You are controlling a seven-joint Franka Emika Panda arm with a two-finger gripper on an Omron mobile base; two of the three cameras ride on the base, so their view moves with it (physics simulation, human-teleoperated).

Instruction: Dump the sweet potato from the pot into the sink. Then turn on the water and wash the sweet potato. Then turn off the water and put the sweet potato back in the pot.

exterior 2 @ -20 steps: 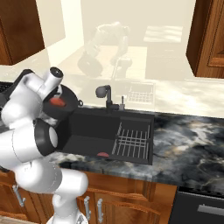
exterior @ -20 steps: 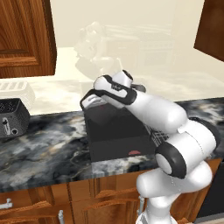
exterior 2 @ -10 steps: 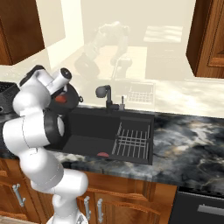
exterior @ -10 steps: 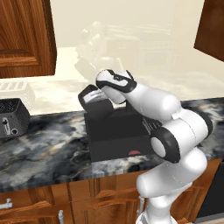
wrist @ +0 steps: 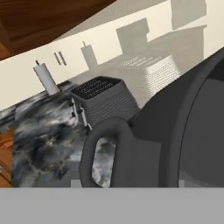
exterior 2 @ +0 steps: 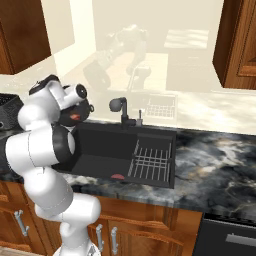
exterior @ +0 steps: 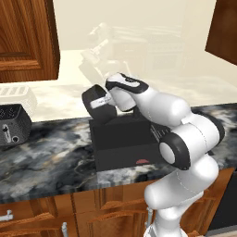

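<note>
Your pincer [exterior: 107,98] is clamped on the rim of the pot [exterior: 99,104], holding it tipped on its side in the air above the left end of the sink [exterior: 125,139]. From the right base camera you can see the pot's mouth turned toward the basin, and the sweet potato [exterior 2: 75,116] shows as a small orange-red lump inside the tilted pot, not yet in the basin. Through the hand camera you look along the pot's dark wall, with one looped side handle [wrist: 107,151] close in front of you. Lower down, on the black floor of the sink, a flat red sliver [exterior 2: 118,176] lies near the front wall, just left of the wire rack [exterior 2: 152,160] that fills the basin's right part. Behind the basin the black faucet [exterior 2: 121,107] stands on the marbled worktop [exterior 2: 215,160], with its lever handle just beside it. Further left along the worktop you have a toaster [exterior: 13,125], which the hand camera shows beyond the pot handle, against the pale back wall.
</note>
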